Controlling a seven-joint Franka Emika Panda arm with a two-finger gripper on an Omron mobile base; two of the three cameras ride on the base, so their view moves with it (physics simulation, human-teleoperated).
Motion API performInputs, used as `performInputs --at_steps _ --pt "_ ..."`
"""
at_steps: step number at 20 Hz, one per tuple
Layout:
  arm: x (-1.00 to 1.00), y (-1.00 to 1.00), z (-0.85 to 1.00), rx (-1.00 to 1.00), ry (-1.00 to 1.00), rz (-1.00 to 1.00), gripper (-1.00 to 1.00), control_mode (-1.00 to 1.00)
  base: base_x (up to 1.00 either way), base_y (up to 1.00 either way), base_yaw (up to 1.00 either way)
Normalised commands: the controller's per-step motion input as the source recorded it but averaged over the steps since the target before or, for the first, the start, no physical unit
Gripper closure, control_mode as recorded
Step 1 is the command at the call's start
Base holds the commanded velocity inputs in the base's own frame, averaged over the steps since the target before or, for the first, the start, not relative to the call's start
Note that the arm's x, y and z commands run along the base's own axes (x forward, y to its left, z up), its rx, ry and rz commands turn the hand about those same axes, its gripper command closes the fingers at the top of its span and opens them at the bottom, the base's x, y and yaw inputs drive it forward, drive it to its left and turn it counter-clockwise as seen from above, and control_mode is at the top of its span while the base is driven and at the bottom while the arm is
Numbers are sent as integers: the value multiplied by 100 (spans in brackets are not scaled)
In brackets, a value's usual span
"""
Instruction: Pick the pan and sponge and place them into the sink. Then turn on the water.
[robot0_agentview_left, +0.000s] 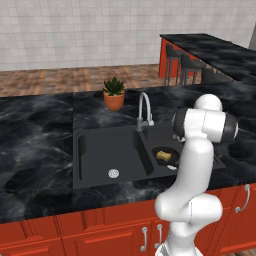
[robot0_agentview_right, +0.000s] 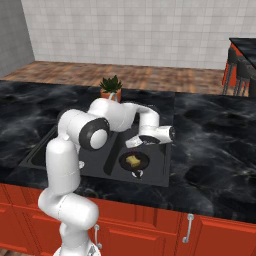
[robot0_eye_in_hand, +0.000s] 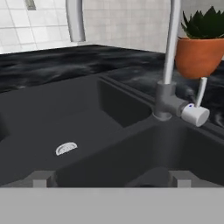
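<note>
Hovering just above the sink (robot0_agentview_right: 162, 172), over the basin nearer the bar stools: gripper (robot0_eye_in_hand: 111, 178), fingers spread wide with nothing between them, small tips (robot0_eye_in_hand: 40, 178) low in the hand view. Sitting in that same basin, just below the hand: pan (robot0_agentview_right: 134, 162), round and black, flat on the basin floor. Resting inside the pan: sponge (robot0_agentview_right: 132, 160), yellow, lying flat, touching the pan's bottom. From the left base view, pan (robot0_agentview_left: 165, 154) and sponge (robot0_agentview_left: 163, 156) tucked just behind the white forearm, against the divider side of that basin. Sharing the sink across the centre divider: other basin, bare but for a round silver drain (robot0_agentview_left: 113, 173). Standing at the back rim of the sink, about at the divider: faucet (robot0_agentview_left: 145, 110), curved silver gooseneck, spout arching over the sink; no stream seen from its mouth. Jutting from the faucet base in the hand view: lever handle (robot0_eye_in_hand: 195, 111) with a pale round end. Beyond the faucet, back from the sink on the dark marble counter (robot0_agentview_left: 35, 125): orange plant pot (robot0_agentview_left: 114, 99) with a spiky green plant, upright. Farther back from the sink: bar stools (robot0_agentview_left: 180, 62) at a second counter.
</note>
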Motion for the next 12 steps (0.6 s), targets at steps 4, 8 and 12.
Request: performInputs --at_steps 4,8,12 --pt "-12 2 9 9 -1 0 -100 -100 0 0 0" --pt "-9 12 -6 9 -1 2 -100 -100 0 0 0" --pt "0 4 -1 13 -5 5 -100 -100 0 0 0"
